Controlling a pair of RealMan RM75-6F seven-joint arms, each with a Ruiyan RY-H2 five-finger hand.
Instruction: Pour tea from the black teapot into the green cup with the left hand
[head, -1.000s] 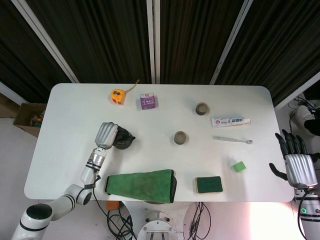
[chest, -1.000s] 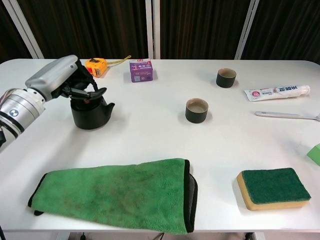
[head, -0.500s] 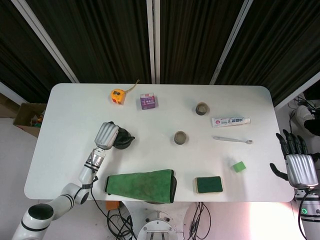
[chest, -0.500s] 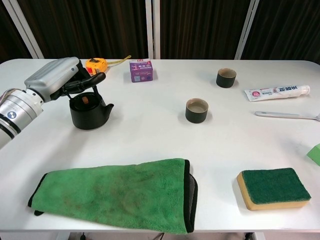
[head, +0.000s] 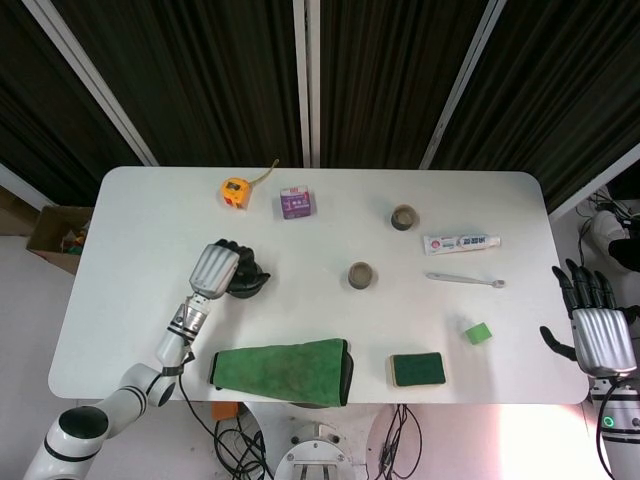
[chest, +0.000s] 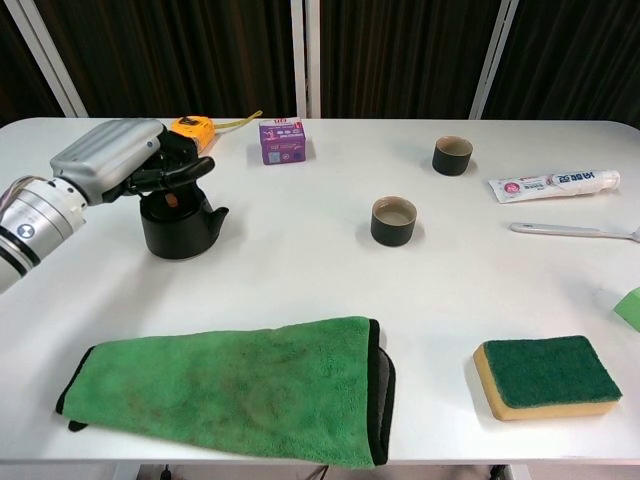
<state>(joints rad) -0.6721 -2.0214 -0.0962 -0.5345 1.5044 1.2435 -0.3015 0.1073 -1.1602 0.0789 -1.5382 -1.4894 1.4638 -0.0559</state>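
Observation:
The black teapot (chest: 182, 225) stands upright on the white table (chest: 300, 270) at the left, its spout towards the right. My left hand (chest: 120, 160) hovers over its top, the fingers (chest: 190, 165) stretched across the handle and only slightly bent; no firm grip shows. From above, the left hand (head: 213, 270) covers most of the teapot (head: 250, 283). A green cup (chest: 394, 220) sits mid-table, well right of the pot. A second similar cup (chest: 452, 155) stands further back. My right hand (head: 590, 325) rests open off the table's right edge.
A green cloth (chest: 235, 390) lies along the front edge, with a green-and-yellow sponge (chest: 545, 375) to its right. A yellow tape measure (chest: 192, 130) and a purple box (chest: 282, 140) sit behind the teapot. A toothpaste tube (chest: 555, 184), a toothbrush (chest: 570, 231) and a small green block (head: 478, 333) lie at the right.
A second ago my left fingers curled down around the teapot's handle; they lifted and straightened, and now sink back over it a little. The teapot stays on the table. The right hand is still.

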